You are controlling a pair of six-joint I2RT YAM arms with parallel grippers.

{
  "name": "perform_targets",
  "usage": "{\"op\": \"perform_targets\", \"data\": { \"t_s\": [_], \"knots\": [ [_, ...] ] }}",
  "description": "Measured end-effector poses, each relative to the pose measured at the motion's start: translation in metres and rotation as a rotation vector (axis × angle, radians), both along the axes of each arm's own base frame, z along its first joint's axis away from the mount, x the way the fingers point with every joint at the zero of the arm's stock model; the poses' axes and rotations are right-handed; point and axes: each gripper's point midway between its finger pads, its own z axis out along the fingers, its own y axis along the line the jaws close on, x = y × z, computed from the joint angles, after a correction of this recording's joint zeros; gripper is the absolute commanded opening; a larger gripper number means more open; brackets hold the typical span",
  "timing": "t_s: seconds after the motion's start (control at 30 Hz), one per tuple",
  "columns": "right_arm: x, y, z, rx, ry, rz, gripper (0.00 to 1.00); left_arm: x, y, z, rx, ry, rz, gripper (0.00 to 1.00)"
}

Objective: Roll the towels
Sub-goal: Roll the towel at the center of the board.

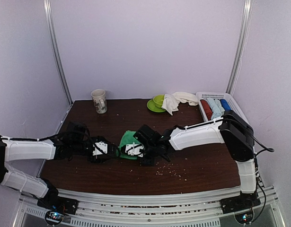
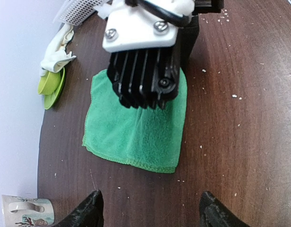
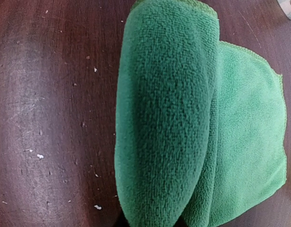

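- the right claw point(image 1: 136, 151) was narrow, pinching the rolled end of the green towel point(image 3: 164, 118). the flat part lay beside the roll, on the side toward the left claw.
- the left claw point(image 2: 147, 208) stood wide and held nothing. the towel's hem lay just ahead of its tips, apart from them.
- the step looked like rolling the green towel, only partly done.
- to do it well, the right claw needed to hold the roll tight and turn it evenly, while the left claw pinned the free hem.
- lifting risked a loose or skewed roll.
- the cream towel point(image 1: 176, 100) lay far beyond both claws, draped on a bowl point(image 1: 158, 100), unrolled.
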Motion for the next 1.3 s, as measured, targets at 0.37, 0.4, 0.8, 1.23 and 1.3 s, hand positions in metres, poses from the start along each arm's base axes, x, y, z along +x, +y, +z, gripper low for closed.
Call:
{"op": "perform_targets", "data": {
  "t_s": [0.37,0.4,0.8,1.23,1.3],
  "knots": [
    [0.005,0.007,-0.002,0.029,0.16,-0.016,0.0,-0.003,0.002,-0.005,0.024,-0.037,-0.032,0.7],
    [0.005,0.008,-0.003,0.033,0.174,-0.015,0.0,-0.003,0.002,-0.005,0.027,-0.04,-0.034,0.7],
    [0.01,0.014,-0.003,0.076,0.349,-0.028,0.0,-0.005,-0.011,0.0,0.044,-0.124,-0.098,0.7],
    [0.013,0.015,-0.003,0.12,0.498,-0.024,0.02,-0.013,-0.037,-0.014,0.104,-0.199,-0.177,0.67],
    [0.014,0.014,-0.003,0.127,0.528,-0.022,0.02,-0.012,-0.04,-0.018,0.117,-0.213,-0.185,0.64]
  ]
}}
